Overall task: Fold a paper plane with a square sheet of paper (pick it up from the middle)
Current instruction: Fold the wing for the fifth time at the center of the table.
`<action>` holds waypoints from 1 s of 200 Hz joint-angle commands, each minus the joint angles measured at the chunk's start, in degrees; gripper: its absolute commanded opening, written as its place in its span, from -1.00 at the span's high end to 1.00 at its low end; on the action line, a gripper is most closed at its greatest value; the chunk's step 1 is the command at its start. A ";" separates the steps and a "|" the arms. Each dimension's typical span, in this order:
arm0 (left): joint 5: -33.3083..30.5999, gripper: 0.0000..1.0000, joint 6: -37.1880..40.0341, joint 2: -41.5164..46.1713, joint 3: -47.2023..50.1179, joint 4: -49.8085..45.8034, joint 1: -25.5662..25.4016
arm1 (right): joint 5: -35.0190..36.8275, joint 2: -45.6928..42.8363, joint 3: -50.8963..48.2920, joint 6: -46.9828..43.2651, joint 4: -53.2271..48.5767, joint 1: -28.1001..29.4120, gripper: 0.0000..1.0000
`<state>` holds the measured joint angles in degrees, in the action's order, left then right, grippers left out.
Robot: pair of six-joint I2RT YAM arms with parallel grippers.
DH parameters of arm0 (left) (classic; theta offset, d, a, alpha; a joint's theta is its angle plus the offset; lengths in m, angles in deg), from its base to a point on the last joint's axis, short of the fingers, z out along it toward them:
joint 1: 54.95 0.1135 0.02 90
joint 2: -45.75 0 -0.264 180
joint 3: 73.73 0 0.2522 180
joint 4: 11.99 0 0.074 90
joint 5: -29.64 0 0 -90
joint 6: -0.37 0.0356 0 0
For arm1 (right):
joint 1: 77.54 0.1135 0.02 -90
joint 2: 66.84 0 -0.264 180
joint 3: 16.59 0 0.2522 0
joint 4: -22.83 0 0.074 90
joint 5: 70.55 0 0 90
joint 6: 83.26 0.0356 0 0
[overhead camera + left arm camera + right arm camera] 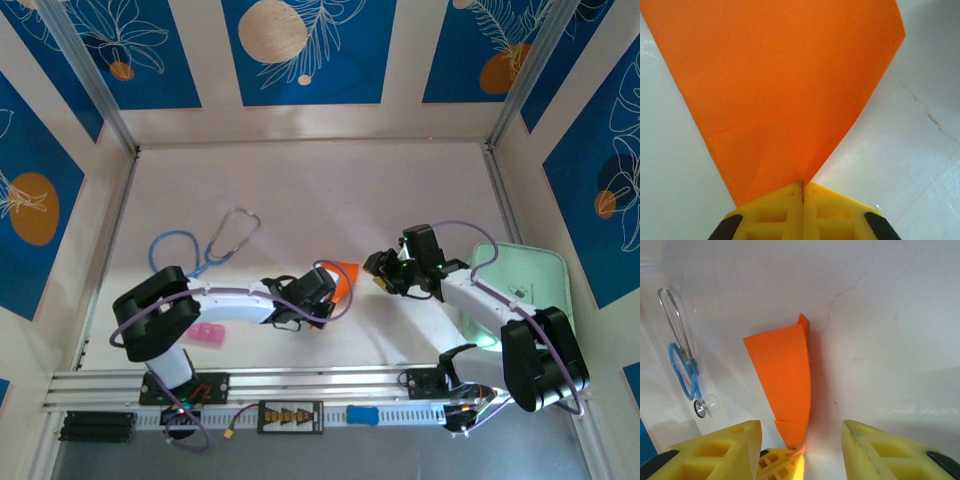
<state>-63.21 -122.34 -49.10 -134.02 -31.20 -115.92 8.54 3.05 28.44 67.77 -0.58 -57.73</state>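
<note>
Left hand (pixel 803 187) pinching orange paper (pixel 785 85) tip; right hand (pixel 801 431) spread, just beside

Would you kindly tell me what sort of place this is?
Probably a robot-lab test booth: left arm and right arm on an aluminium rail, a white table walled by blue printed panels, plus a stethoscope prop.

Paper plane (pixel 785 90) matt, smooth orange paper; table (pixel 920 165) glossy white, hairline-cracked; right gripper (pixel 800 426) fingers (pixel 880 450) matt yellow plastic.

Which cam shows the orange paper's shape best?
Right wrist: the orange paper shows almost its whole tapered outline. Left wrist has it close up, edges cropped. Top external catches a small part by the left arm.
</note>
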 commanded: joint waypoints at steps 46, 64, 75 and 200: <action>2.07 1.00 1.97 3.44 3.37 5.29 0.78 | -5.74 3.18 2.09 0.14 -0.36 1.48 -0.05; 1.71 1.00 2.89 3.41 2.95 4.59 0.80 | -5.46 5.91 4.08 0.64 -1.97 2.96 -0.07; 1.67 1.00 3.28 3.36 2.93 4.65 0.71 | -5.43 7.90 4.98 1.08 -2.02 3.74 -0.07; -2.10 0.86 9.05 3.19 0.85 -1.95 0.53 | -6.92 17.79 8.51 3.92 1.70 7.52 0.68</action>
<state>-63.56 -115.52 -46.22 -131.31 -29.39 -115.55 2.90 21.56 36.28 70.83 0.97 -50.53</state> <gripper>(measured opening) 0.066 0.183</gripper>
